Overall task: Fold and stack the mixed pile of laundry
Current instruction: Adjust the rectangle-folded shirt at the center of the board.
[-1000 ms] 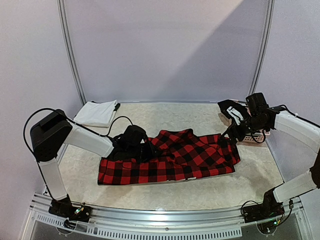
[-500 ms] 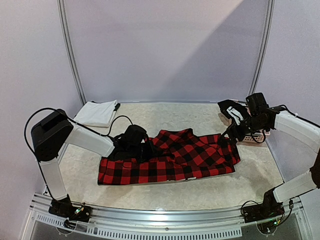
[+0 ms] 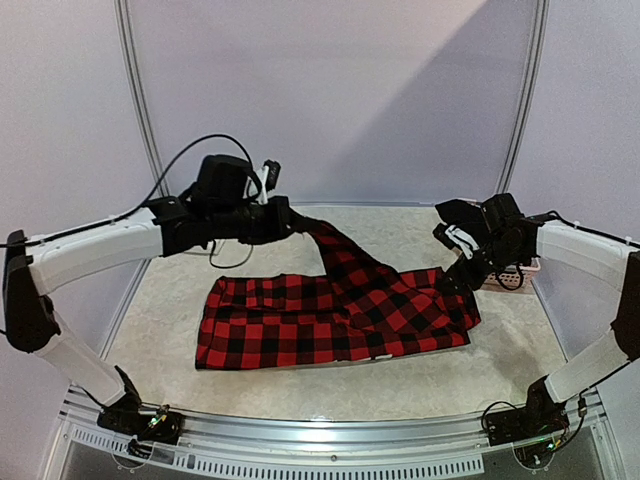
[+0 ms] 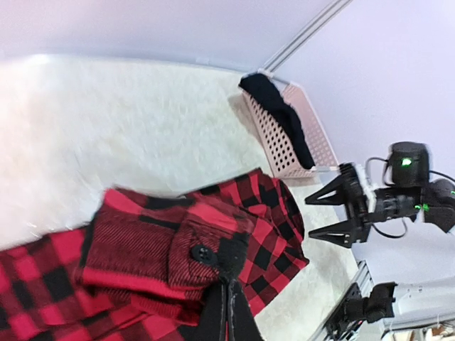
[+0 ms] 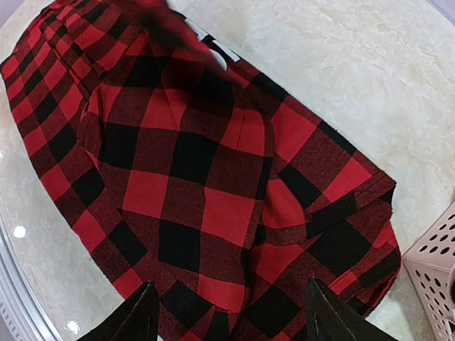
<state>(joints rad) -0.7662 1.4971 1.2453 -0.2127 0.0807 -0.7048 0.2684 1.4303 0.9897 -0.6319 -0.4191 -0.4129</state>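
The red-and-black checked flannel shirt (image 3: pixel 340 322) lies spread across the middle of the table. My left gripper (image 3: pixel 297 222) is raised above the table's back left and shut on the shirt's buttoned cuff (image 4: pixel 192 249), so the sleeve hangs stretched down to the body. In the left wrist view its fingers (image 4: pixel 229 288) are pressed together on the cloth. My right gripper (image 3: pixel 453 260) hovers open just over the shirt's right end (image 5: pixel 206 177), with nothing between its fingertips (image 5: pixel 146 312). A dark garment (image 4: pixel 274 106) lies in the pink basket (image 4: pixel 288 142).
The pink perforated basket (image 3: pixel 512 273) stands at the right edge behind my right arm, and its corner (image 5: pixel 437 263) is close to the shirt's hem. Metal frame posts stand at the back corners. Pale tabletop (image 3: pixel 400 230) shows behind the shirt.
My left gripper closed on the cuff and rose up and back to the left, pulling the sleeve off the shirt body. The right gripper stayed over the shirt's right end.
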